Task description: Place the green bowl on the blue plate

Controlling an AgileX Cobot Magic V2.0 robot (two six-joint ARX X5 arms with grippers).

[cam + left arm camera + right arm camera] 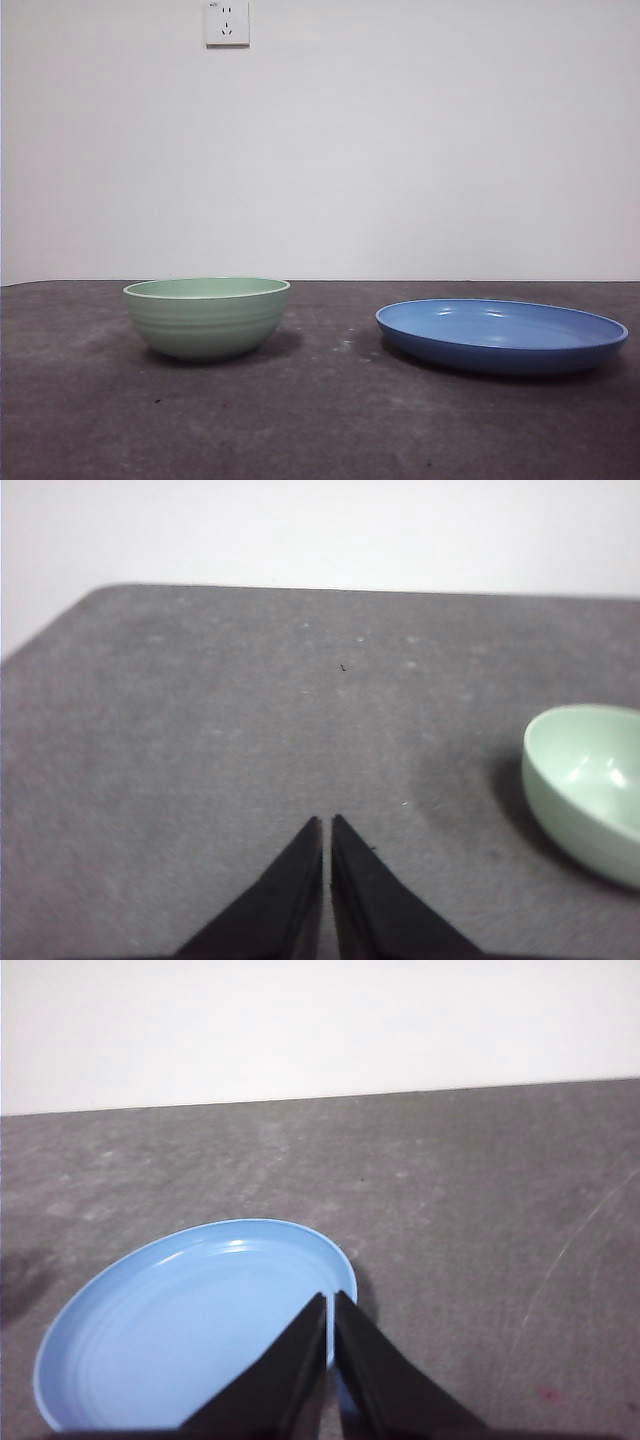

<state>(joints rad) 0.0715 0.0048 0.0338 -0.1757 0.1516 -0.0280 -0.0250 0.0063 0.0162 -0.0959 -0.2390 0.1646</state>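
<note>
Above table, both grippers' fingers (300,880) pressed together.

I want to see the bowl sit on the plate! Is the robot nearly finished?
Not yet. Nothing is done: the green bowl sits on the table, apart from the blue plate, which is empty. Nothing is in hand either: the left gripper and the right gripper are both shut and empty. Grabbing, carrying and setting the bowl down are all left.
</note>
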